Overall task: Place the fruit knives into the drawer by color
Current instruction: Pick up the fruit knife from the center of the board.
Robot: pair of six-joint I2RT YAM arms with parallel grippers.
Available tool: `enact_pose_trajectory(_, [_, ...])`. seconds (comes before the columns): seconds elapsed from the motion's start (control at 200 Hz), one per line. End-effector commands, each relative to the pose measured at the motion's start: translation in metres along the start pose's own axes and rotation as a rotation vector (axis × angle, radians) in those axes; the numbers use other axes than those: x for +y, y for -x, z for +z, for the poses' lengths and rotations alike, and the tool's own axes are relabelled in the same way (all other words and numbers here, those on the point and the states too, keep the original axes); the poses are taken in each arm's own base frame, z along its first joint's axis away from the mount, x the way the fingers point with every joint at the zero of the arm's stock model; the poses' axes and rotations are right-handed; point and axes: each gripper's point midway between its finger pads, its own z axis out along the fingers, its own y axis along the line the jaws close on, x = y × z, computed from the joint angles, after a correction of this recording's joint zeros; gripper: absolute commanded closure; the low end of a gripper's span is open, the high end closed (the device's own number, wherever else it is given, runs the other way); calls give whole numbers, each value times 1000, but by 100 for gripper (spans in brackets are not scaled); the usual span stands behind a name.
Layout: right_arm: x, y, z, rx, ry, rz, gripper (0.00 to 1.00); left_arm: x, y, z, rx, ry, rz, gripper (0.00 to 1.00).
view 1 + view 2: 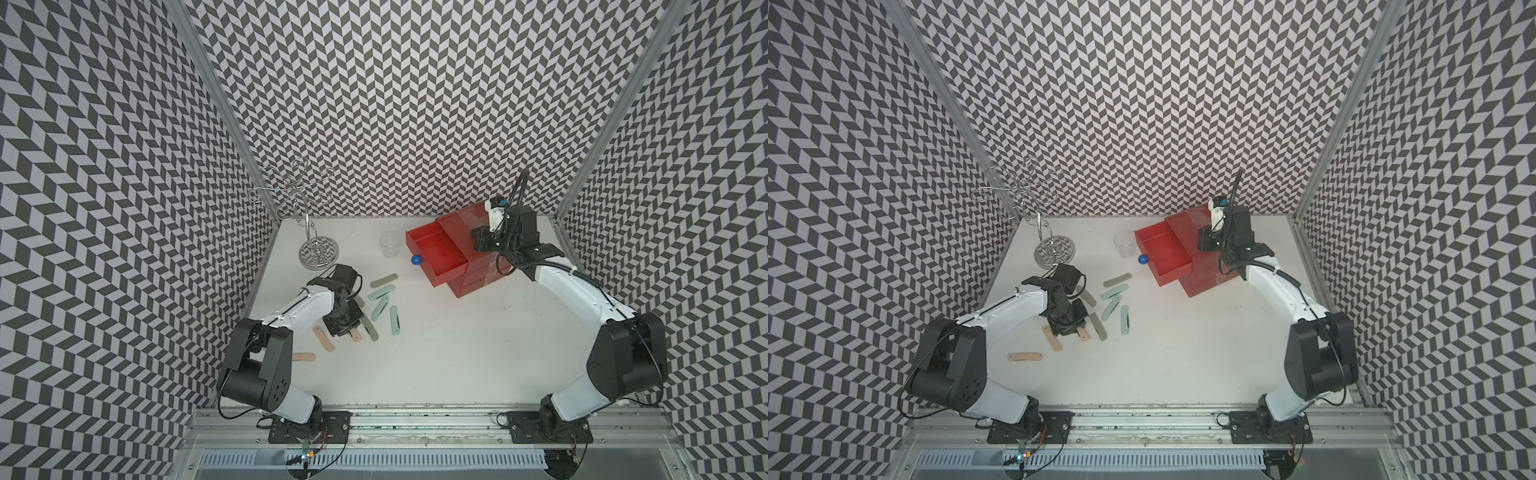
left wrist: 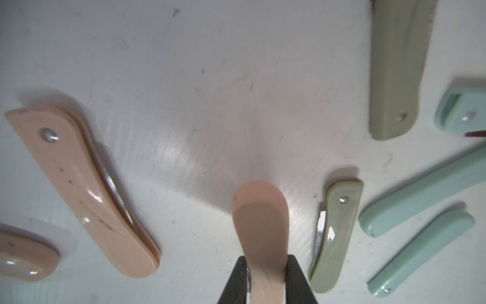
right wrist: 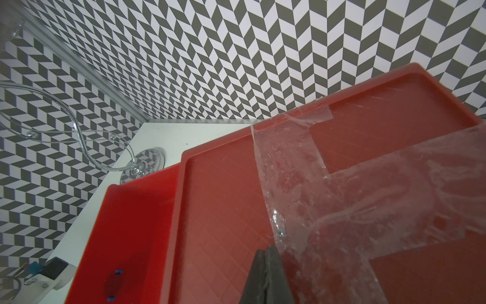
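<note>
No readable text, labels, numbers on fruit knives (image 1: 395,320) or drawer (image 1: 478,280)

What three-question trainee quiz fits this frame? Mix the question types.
1. True or false: the top drawer of the red translucent plastic drawer box is pulled out and holds no knives.
2. Which colour is the small flat folded fruit knife clamped in the left gripper? A mint, B peach, C olive.
3. Fill in: the shut right gripper points down at the box's top, which is crossed by strips of clear ___.
Key: 1 true; 2 B; 3 tape.
</note>
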Motion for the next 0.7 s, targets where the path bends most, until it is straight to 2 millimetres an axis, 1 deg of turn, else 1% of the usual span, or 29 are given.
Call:
enact_pose_trajectory(0.0, [-24, -84, 9, 271, -67, 76, 100, -13, 5, -19, -19, -48, 22, 77])
enact_pose_trajectory(0.14, [-24, -84, 10, 272, -68, 75, 100, -27, 8, -30, -17, -96, 27, 77])
enact_pose_trajectory(0.22, [-24, -84, 10, 272, -66, 77, 100, -41, 10, -40, -29, -141, 24, 77])
enact_pose_trajectory(0.315, [-24, -86, 11, 276, -66, 79, 100, -65, 12, -56, -44, -213, 34, 77])
enact_pose_trajectory(0.456, [-25, -87, 12, 281, -66, 80, 100, -106, 13, -81, -64, -311, 70, 77])
enact_pose_trajectory(0.586, [-25, -89, 12, 286, -71, 80, 100, -141, 18, -111, -110, -427, 82, 77])
enact_pose_trajectory(0.696, [-26, -89, 12, 286, -72, 83, 100, -168, 16, -132, -122, -529, 94, 77])
